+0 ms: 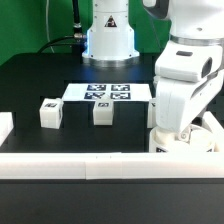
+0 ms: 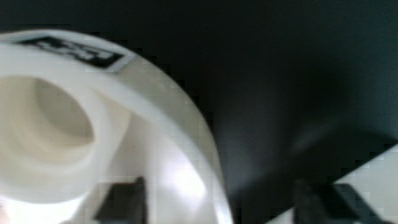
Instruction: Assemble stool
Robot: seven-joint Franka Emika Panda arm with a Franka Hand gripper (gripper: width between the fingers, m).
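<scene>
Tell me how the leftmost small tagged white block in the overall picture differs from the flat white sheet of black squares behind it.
The small white plastic blocky leg is chunky and rises off the black table; the marker board is thin and lies flat. Only two tags show on the leg; the marker board shows several. Both are white, tagged in black and white, and rest on the table.

Robot lab bench setup: matte black table (image 1: pixel 30 80) fenced by white border rails (image 1: pixel 90 165), marker board (image 1: pixel 110 92) lying flat on it, green backdrop (image 1: pixel 30 25) behind my arm's base (image 1: pixel 108 40), black-and-white square tags even on the stool legs (image 1: pixel 50 113)
</scene>
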